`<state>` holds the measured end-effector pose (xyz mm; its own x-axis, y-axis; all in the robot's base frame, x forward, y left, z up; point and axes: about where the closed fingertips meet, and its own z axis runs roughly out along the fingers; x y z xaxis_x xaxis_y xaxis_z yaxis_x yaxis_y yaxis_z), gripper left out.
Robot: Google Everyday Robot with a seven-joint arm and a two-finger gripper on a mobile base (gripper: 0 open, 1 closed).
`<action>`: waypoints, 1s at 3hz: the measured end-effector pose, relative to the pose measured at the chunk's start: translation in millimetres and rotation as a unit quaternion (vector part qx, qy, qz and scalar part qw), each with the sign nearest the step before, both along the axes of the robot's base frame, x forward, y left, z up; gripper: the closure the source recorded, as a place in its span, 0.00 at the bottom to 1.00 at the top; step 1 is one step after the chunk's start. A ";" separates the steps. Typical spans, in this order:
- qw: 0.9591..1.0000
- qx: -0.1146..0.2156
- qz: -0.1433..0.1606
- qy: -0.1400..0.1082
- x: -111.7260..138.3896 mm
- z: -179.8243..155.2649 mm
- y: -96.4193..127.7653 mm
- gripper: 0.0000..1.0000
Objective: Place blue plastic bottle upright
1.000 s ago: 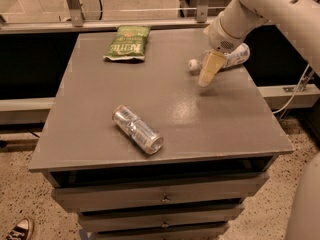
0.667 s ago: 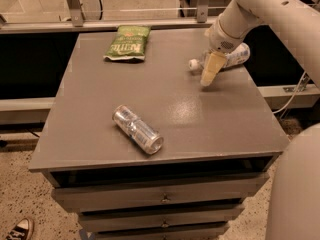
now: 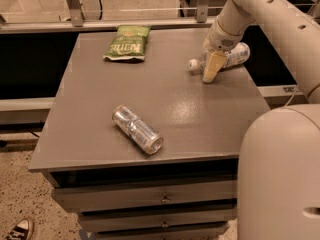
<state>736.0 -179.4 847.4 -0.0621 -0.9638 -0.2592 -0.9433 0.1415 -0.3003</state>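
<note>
The blue plastic bottle (image 3: pixel 237 54) lies on its side at the table's far right, with its white cap (image 3: pixel 192 64) pointing left. My gripper (image 3: pixel 212 68) points down at the bottle's neck end, one finger in front of it and the other behind, and hides the neck. I cannot tell whether it touches the bottle. The arm (image 3: pixel 250 9) comes in from the upper right.
A shiny silver can (image 3: pixel 137 129) lies on its side at the front centre of the grey table (image 3: pixel 180 104). A green chip bag (image 3: pixel 127 42) lies flat at the back left. The robot's white body (image 3: pixel 280 174) fills the lower right. Drawers sit below the table top.
The gripper stays at the bottle's neck end and the bottle still lies on its side. The robot's white body takes up more of the lower right.
</note>
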 end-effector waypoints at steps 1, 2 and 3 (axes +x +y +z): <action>1.000 -0.005 0.005 0.007 1.5 -1.5 -1.5 0.50; 1.000 -0.005 0.005 0.007 1.4 0.1 -1.5 0.72; 1.000 0.008 0.024 0.000 -7.8 19.1 8.4 0.95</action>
